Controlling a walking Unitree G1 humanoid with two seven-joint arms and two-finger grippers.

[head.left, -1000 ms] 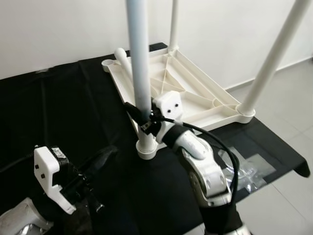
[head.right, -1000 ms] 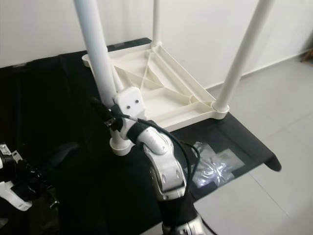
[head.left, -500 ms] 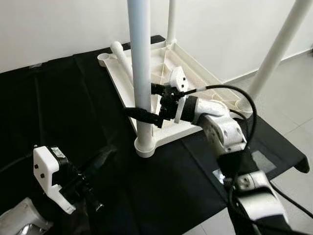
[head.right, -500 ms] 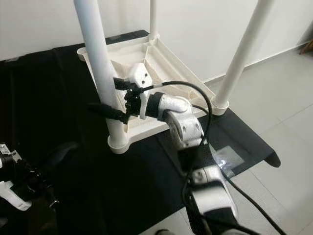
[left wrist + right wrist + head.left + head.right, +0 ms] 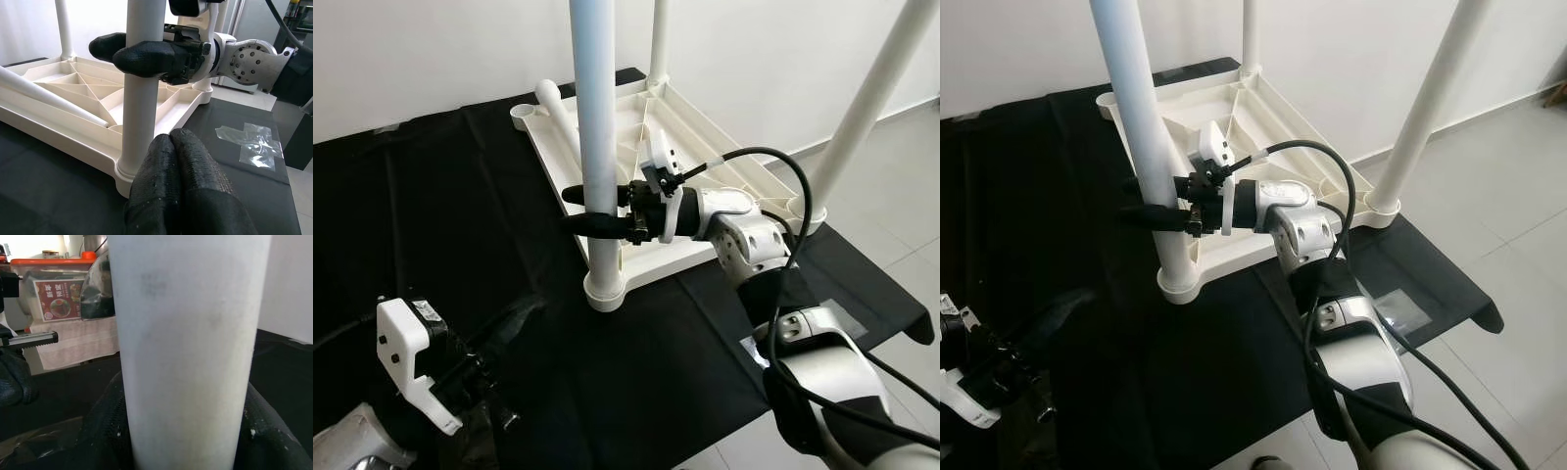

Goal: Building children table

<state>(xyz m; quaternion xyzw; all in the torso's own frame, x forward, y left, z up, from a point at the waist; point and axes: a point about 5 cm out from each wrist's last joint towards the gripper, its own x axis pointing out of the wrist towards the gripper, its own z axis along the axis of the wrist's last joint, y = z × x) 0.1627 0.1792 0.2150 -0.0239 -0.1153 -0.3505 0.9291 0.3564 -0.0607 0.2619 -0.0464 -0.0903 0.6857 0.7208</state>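
- Gripping the near leg (image 5: 597, 147), right gripper (image 5: 592, 209) has a finger on each side of the tube, low on it, just above its socket (image 5: 605, 291).
- Upturned tabletop (image 5: 695, 186) lies at the bench's far right corner on black cloth (image 5: 440, 225); two more legs stand upright, a fourth leg (image 5: 558, 113) lies loose inside the frame.
- Left gripper (image 5: 181, 171), fingers pressed together, holds nothing, near the bench's front edge.
- Step looks like seating this leg; next probably push or twist down, then fit the loose one.
- Plastic bag (image 5: 252, 142) lies right of the socket.
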